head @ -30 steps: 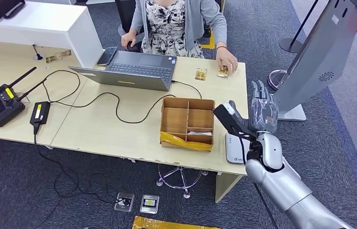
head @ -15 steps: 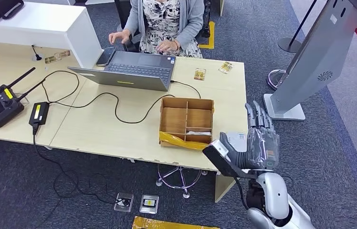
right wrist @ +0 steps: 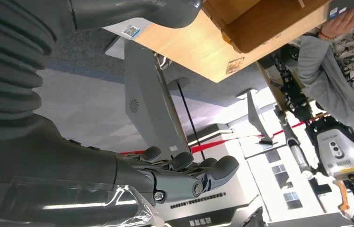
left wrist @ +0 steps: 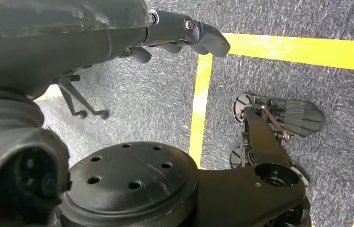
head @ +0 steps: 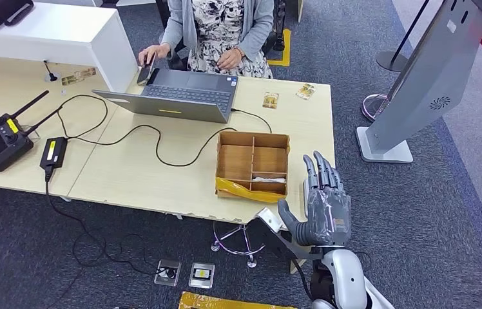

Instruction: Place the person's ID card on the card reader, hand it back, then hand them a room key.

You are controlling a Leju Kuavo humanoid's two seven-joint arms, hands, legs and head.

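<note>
My right hand hangs over the table's near right corner, palm toward the desk, its fingers straight, spread and holding nothing. It covers the white card reader that lies at that corner. Two small cards, one and another, lie at the far right of the table in front of a seated person. The person holds a dark phone beside the laptop. My left hand hangs over the carpet with its fingers loose and nothing in them.
A cardboard box with compartments stands just left of my right hand. An open laptop, its cable, a power brick and a radio controller occupy the desk. A grey kiosk stand rises at the right.
My right hand has come back and down from beside the kiosk to the table's near right corner. The person has taken a hand off the cards and picked up the phone.
</note>
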